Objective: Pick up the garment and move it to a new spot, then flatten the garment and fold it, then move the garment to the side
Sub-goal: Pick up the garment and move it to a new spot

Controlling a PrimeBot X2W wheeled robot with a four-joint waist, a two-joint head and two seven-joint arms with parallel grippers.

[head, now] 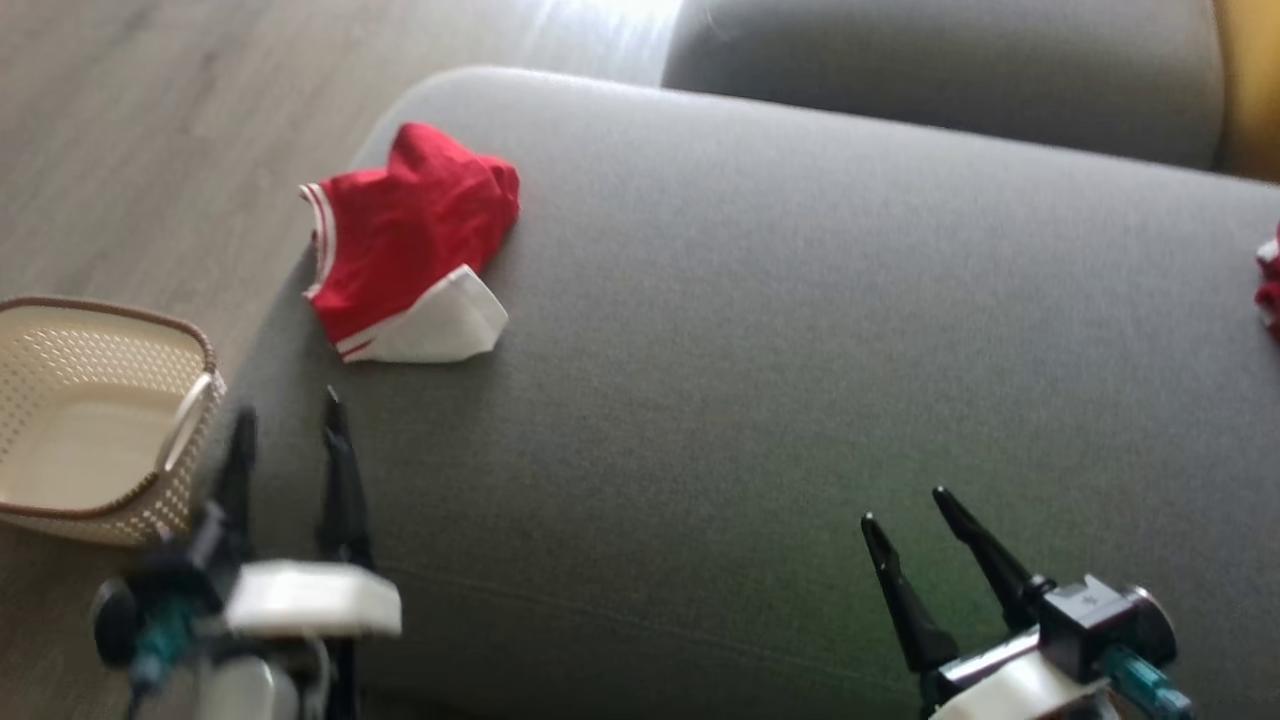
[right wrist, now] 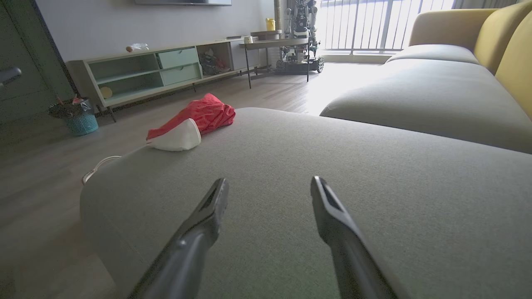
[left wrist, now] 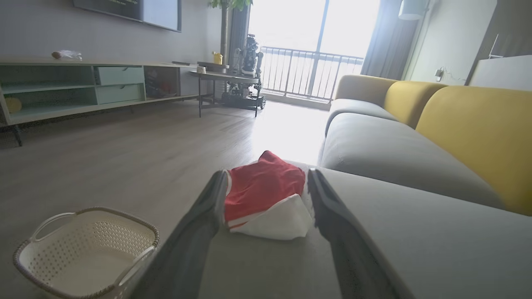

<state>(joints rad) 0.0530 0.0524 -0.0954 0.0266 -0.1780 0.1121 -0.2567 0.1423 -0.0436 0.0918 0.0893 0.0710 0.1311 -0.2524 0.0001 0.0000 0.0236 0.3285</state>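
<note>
Head view: a grey sofa cushion (head: 800,350) stands on wood floor (head: 150,130). The crumpled red-and-white garment (head: 410,245) lies at its far left, with a cream basket (head: 90,420) on the floor to the left. My left gripper (head: 289,405) and right gripper (head: 904,506) hover near, jaws wide. Left wrist view: the garment lies just beyond my fingers (left wrist: 328,203). Right wrist view: the garment is far left, well apart.

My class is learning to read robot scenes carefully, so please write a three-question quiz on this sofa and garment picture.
1. True or false: the left claw holds the garment.
2. The garment lies on: A the floor; B the grey sofa seat; C the shelf.
3. Fill in: the cream basket stands to the robot's ____ of the sofa seat.
Key: 1 false, the claw is open and short of it; 2 B; 3 left.
</note>
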